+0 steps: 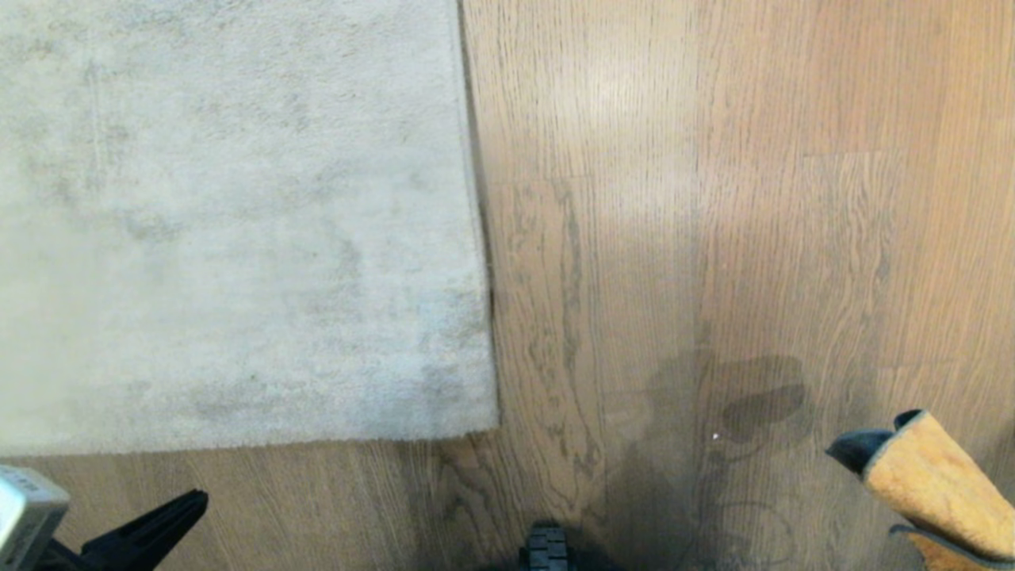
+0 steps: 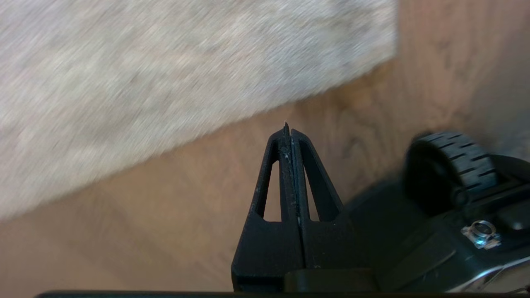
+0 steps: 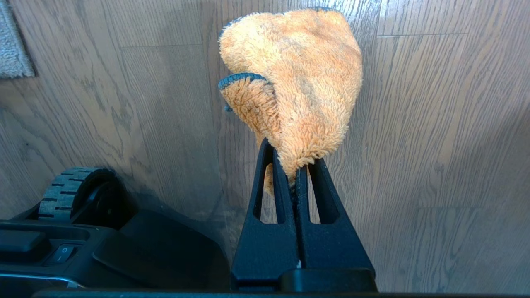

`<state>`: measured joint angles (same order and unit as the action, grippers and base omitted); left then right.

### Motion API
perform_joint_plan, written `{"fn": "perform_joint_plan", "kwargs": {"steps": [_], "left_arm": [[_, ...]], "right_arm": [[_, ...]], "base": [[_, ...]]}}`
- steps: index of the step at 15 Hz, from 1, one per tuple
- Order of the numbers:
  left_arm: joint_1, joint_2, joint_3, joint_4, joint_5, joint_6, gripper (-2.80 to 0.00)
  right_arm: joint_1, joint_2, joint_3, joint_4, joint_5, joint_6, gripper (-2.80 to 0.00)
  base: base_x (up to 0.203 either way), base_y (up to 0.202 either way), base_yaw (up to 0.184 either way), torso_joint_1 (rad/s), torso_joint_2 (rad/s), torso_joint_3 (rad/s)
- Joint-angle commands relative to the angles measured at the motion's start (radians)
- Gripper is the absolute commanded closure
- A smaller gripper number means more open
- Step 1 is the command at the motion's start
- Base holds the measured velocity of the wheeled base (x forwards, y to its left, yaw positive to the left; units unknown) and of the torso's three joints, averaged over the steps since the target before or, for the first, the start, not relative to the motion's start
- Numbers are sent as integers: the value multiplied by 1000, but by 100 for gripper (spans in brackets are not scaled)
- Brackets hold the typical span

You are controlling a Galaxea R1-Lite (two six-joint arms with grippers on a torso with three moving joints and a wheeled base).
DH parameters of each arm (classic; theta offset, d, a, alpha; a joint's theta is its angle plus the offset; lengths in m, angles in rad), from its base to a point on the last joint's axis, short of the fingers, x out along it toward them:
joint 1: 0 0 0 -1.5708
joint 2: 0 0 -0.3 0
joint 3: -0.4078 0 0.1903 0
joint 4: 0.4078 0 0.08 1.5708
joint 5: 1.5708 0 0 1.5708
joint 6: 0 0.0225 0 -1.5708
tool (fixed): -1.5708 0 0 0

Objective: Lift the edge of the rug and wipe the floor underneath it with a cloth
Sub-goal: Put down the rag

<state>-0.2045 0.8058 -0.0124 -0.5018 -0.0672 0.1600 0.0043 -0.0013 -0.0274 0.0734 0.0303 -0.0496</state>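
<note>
1. Nearest the head camera, the left gripper (image 1: 186,503) hangs low over the floor (image 1: 714,238), fingers pressed together on nothing, just short of the rug edge (image 1: 238,444), which lies flat.
2. Closed tips may skid over the pile rather than slip under the border; they likely need to part first.
3. Off to the right, the right gripper (image 3: 300,165) clamps the cloth (image 3: 298,78) by one bunched corner; rubbing hard could tug it loose.
</note>
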Motion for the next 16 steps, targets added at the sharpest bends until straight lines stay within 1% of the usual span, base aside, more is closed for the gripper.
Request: {"fn": "perform_joint_plan", "kwargs": {"steps": [1,3,5,8,10,12,16], "left_arm": [[56,-147,11,73,-1,0,0],[89,-250,12,193,-1,-2,0],[102,-356,12,331,0,-2,0],[123,-454,12,465,10,-6,0],[143,-481,12,486,15,-22,0],[147,-508,12,501,29,-42,0],[232,-565,12,504,35,-61,0]], "right_arm": [[0,1,0,0,0,-1,0],[0,1,0,0,0,-1,0],[0,1,0,0,0,-1,0],[0,1,0,0,0,-1,0],[0,1,0,0,0,-1,0],[0,1,0,0,0,-1,0],[0,1,0,-1,0,-1,0]], "base": [[0,0,0,0,0,0],[0,0,0,0,0,0],[0,0,0,0,0,0],[0,0,0,0,0,0],[0,0,0,0,0,0],[0,0,0,0,0,0],[0,0,0,0,0,0]]}}
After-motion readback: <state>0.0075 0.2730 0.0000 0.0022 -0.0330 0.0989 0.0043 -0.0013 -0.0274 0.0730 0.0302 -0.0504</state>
